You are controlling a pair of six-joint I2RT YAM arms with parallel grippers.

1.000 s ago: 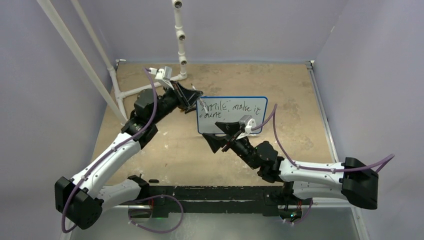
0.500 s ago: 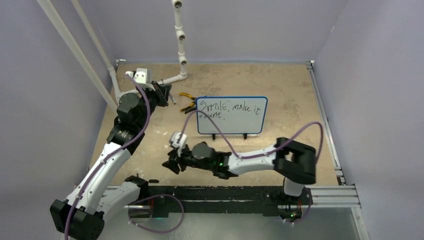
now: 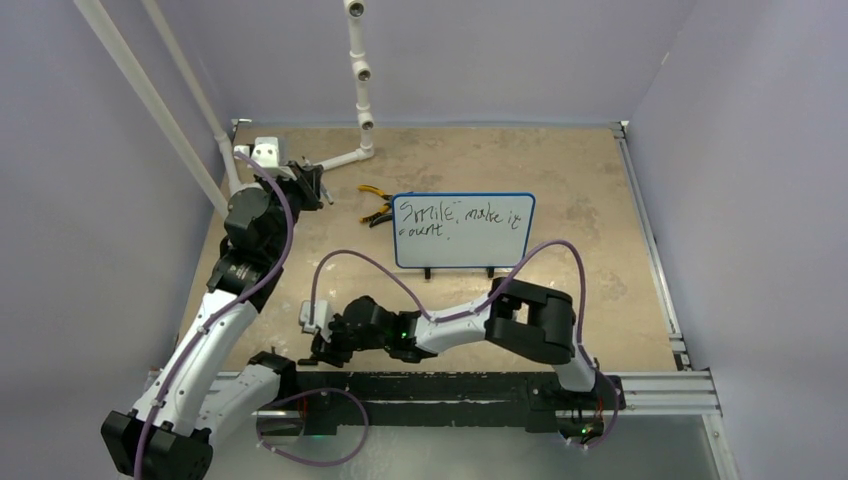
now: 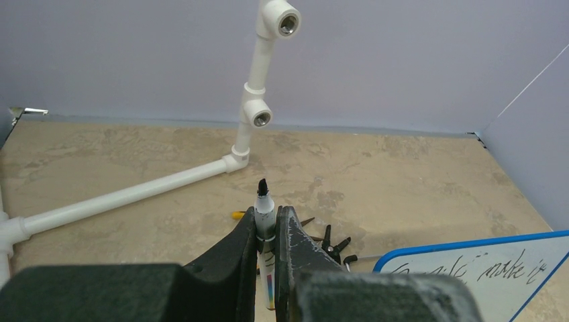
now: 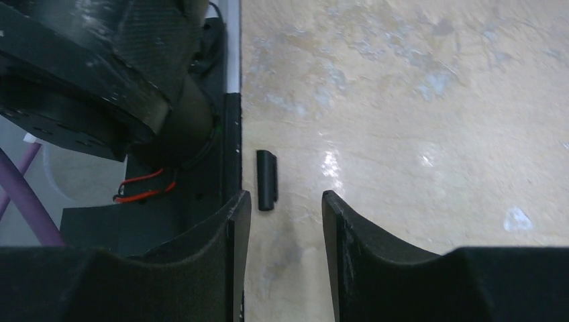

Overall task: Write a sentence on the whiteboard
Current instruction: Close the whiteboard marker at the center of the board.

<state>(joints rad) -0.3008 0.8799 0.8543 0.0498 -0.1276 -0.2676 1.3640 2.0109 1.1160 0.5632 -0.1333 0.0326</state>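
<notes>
Writing looks finished: the sentence point(image 3: 455, 217) fills the upper part of the whiteboard point(image 3: 480, 248), which now stands well right of the left gripper point(image 4: 267, 216) and far ahead of the right gripper point(image 5: 285, 201). A second ago both worked at the board; the left has since drawn back, still clamping the uncapped marker point(image 4: 264, 201); the right has swung to the near edge, jaws parted and empty, with the black cap point(image 5: 266, 180) just ahead of them, so capping is likely next.

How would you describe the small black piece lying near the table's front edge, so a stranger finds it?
Follow the black rail along the table's near edge toward the left arm's base. Beside it, on the tan table, lies a short black cap, just ahead of the open right tool. It is the only loose piece there.
</notes>
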